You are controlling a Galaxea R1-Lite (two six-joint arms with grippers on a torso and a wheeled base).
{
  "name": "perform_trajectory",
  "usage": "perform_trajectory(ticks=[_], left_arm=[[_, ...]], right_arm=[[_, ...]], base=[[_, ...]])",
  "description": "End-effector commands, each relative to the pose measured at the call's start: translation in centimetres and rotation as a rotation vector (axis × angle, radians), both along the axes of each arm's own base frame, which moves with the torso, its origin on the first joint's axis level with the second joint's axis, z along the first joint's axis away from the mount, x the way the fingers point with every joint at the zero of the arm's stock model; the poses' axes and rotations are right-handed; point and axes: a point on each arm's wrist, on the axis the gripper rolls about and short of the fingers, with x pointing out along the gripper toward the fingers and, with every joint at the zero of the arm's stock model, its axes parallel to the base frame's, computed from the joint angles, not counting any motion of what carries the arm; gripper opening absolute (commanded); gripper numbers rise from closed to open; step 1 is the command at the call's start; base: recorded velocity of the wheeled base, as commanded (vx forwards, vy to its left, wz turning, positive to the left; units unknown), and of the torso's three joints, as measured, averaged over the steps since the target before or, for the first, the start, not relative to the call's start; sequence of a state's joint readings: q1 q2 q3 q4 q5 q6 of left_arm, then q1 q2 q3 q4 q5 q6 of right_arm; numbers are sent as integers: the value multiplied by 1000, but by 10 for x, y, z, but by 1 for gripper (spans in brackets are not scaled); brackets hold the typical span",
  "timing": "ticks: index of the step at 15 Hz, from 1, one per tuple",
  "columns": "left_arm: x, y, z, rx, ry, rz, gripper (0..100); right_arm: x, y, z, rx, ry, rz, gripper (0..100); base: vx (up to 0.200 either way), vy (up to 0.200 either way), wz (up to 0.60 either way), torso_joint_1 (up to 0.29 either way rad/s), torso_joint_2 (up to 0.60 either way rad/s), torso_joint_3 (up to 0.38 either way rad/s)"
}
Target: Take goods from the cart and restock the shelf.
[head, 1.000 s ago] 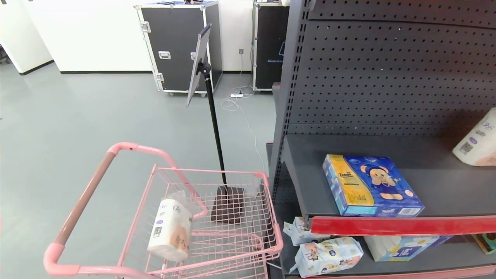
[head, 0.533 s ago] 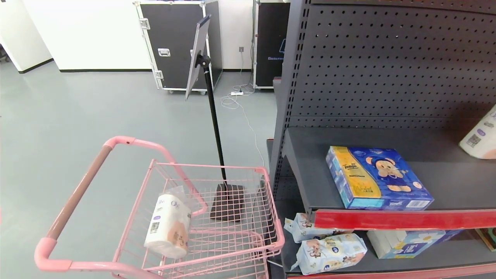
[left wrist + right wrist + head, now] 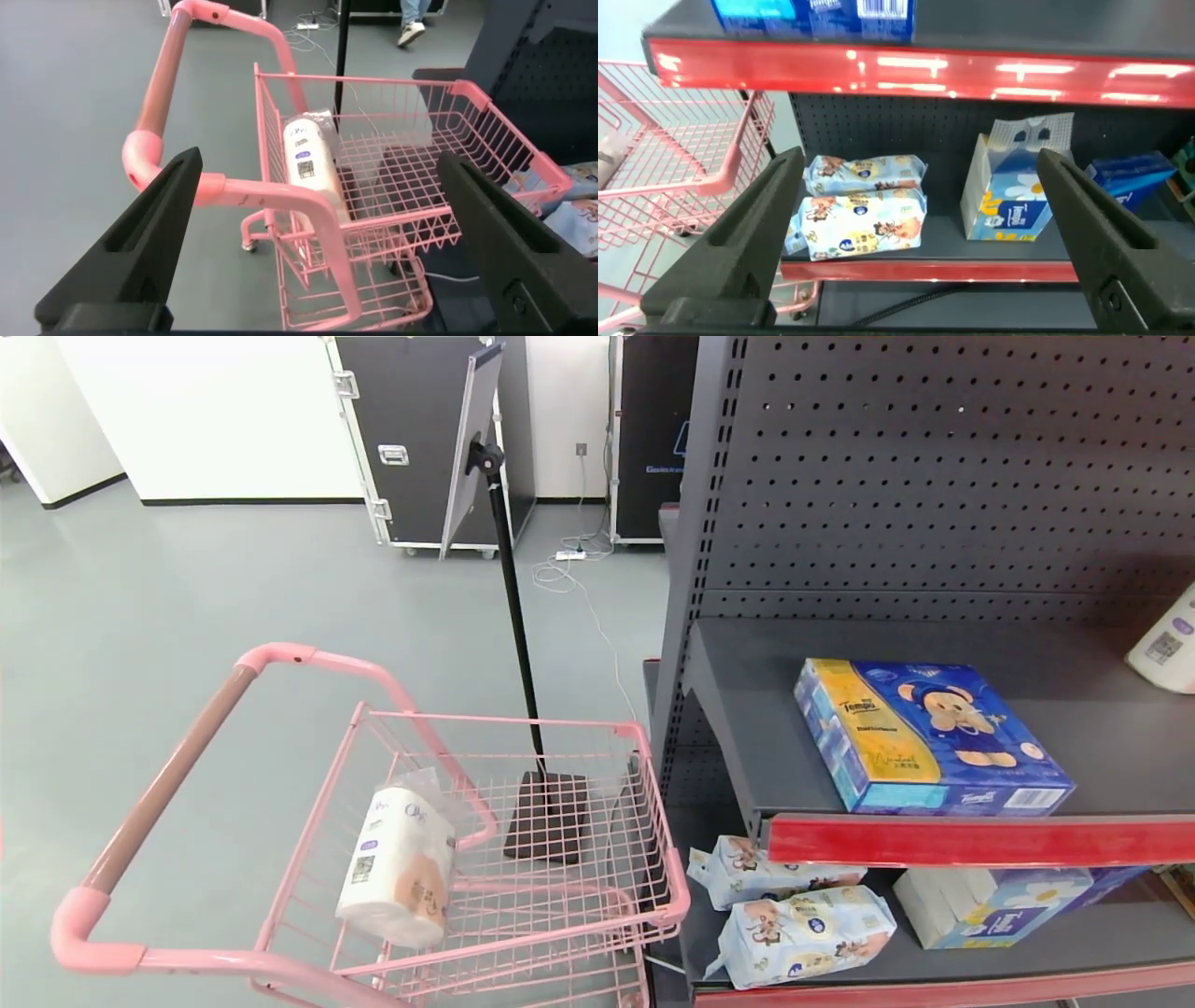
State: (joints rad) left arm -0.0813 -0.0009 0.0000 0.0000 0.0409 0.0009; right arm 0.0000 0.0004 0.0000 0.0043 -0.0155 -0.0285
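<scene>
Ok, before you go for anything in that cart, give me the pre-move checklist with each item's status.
1. Goods to pick: ok. One white roll pack sits in the pink cart.
2. Left gripper ready: ok. It is open, empty and facing the cart.
3. Right gripper free: ok. It is open and empty, facing the lower shelf.
4. Room on the upper shelf: ok. There is bare surface to the left of the blue box.
5. Access to the pack from above: ok. Nothing lies on it.
6. Finger room between the pack and the cart's wire wall: cannot tell.
</scene>
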Motion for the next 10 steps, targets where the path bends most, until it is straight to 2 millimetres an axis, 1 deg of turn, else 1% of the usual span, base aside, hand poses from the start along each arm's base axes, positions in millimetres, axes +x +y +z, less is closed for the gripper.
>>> perform_trajectory(ticks=[1, 6, 10], left_arm=[[0, 0, 0, -1, 1, 1, 100], [0, 0, 0, 1, 1, -1, 100], [0, 0, 0, 1, 2, -1, 100]], right_arm=[[0, 0, 0, -1, 1, 0, 100], [0, 0, 0, -1, 1, 0, 100], [0, 0, 0, 1, 1, 0, 100]], base=[[0, 0, 0, -149, 359, 232], [0, 0, 0, -144, 384, 241], [0, 0, 0, -174, 508, 333]])
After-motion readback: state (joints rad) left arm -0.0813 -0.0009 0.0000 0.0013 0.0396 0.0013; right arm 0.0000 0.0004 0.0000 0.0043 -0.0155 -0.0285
